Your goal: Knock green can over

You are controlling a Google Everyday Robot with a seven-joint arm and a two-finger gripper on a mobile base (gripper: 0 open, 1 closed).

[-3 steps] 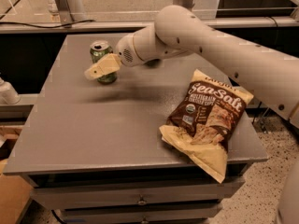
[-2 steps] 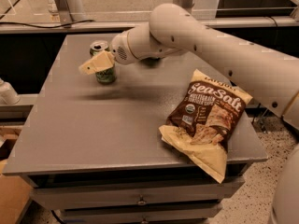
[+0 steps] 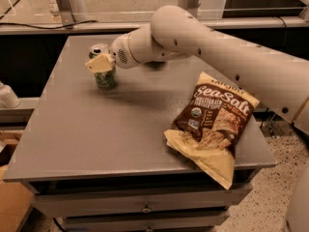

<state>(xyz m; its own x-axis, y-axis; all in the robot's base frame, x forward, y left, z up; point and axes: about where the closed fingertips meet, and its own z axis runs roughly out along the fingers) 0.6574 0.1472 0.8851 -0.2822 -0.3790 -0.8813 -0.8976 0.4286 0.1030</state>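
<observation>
The green can (image 3: 104, 76) stands upright near the back left of the grey table (image 3: 96, 129). It is small and light green with a silver top. My gripper (image 3: 99, 63) reaches in from the right on the white arm. Its pale yellow fingers (image 3: 98, 63) lie across the front of the can's upper part and hide some of it. They seem to touch the can.
A brown and cream Sea Salt chip bag (image 3: 211, 124) lies on the table's front right, overhanging the front edge. A white post (image 3: 70, 4) stands behind the table at the left. Drawers sit below the tabletop. A cardboard box (image 3: 9, 197) is at the lower left.
My gripper has moved slightly left, with its fingers still across the front of the can. The can still stands upright but has shifted slightly left.
</observation>
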